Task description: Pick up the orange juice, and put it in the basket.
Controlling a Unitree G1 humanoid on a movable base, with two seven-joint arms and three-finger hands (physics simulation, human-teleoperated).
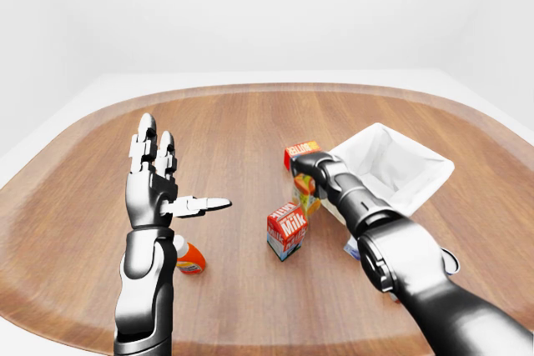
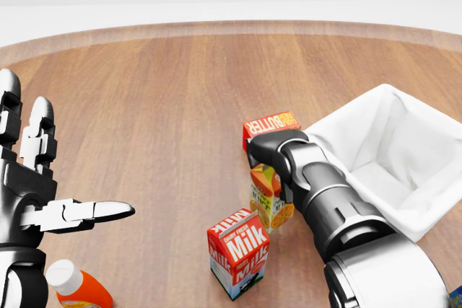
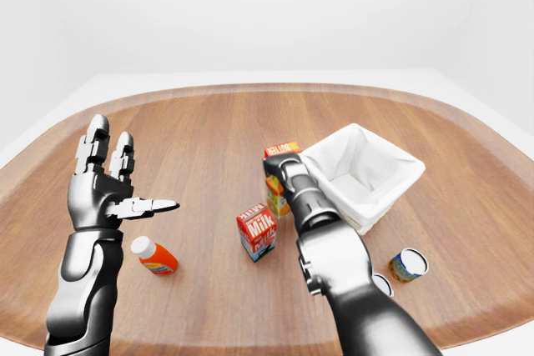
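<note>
Under the right hand (image 2: 264, 151), orange juice (image 2: 267, 200), touching, grip hidden

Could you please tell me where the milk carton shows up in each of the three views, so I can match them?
Head view: the milk carton stands at bottom centre.
Left-eye view: just right of centre, a little below the middle.
Right-eye view: just left of centre, below the middle.
Shared landmark: the white basket lies up and to the carton's right in every view.
</note>
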